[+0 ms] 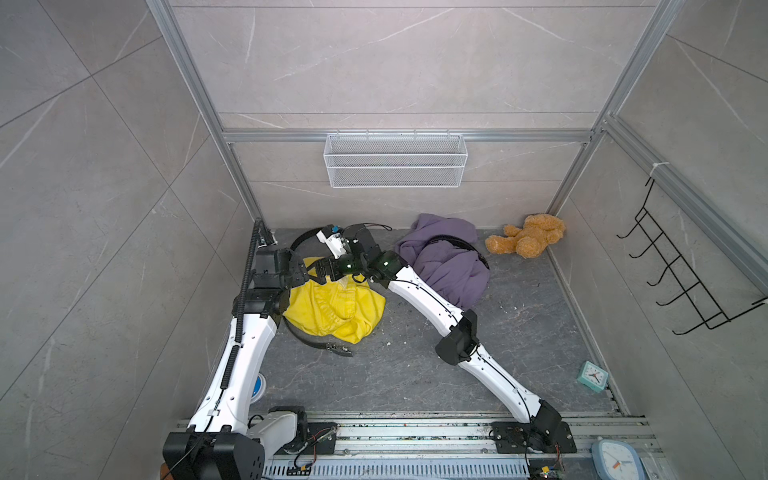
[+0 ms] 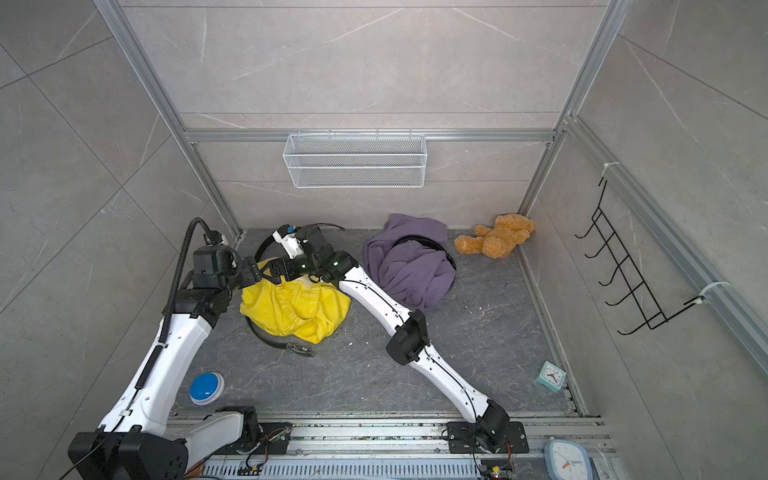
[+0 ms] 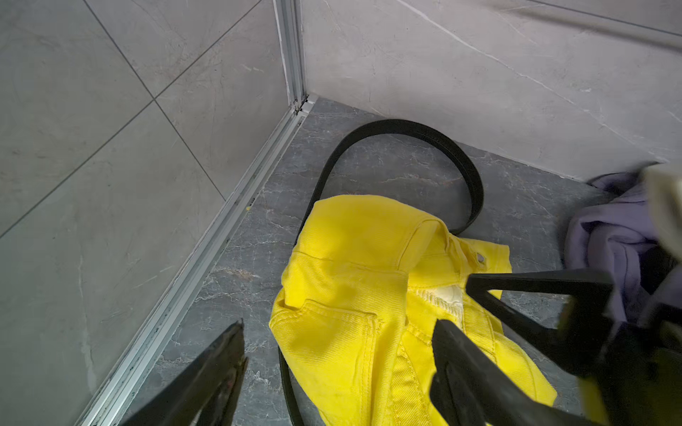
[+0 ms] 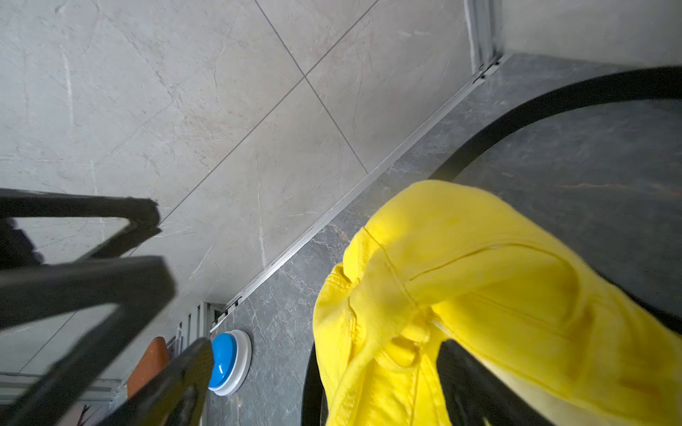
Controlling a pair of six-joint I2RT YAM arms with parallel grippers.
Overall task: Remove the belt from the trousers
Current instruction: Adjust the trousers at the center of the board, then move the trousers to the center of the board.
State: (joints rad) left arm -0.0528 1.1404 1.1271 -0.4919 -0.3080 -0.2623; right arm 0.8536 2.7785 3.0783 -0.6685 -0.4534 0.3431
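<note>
Yellow trousers point(image 1: 332, 307) point(image 2: 291, 307) lie crumpled on the dark floor near the left wall. A black belt point(image 1: 297, 243) arcs out behind them, and its buckle end point(image 1: 338, 349) lies at the front. The left gripper point(image 1: 311, 274) point(image 3: 339, 324) is open, its fingers above the trousers with no fabric between them. The right gripper point(image 1: 322, 266) point(image 4: 326, 348) faces it, also open, above the trousers point(image 4: 479, 258) with nothing between its fingers. The belt loop point(image 3: 406, 127) point(image 4: 553, 96) curves past both.
A purple garment point(image 1: 449, 266) with a dark strap lies at the back, and a teddy bear point(image 1: 525, 235) sits in the right corner. There is a small clock point(image 1: 592, 376) on the right and a blue button point(image 2: 206, 387) by the left arm. On the walls hang a wire basket point(image 1: 395, 160) and a hook rack point(image 1: 681, 274).
</note>
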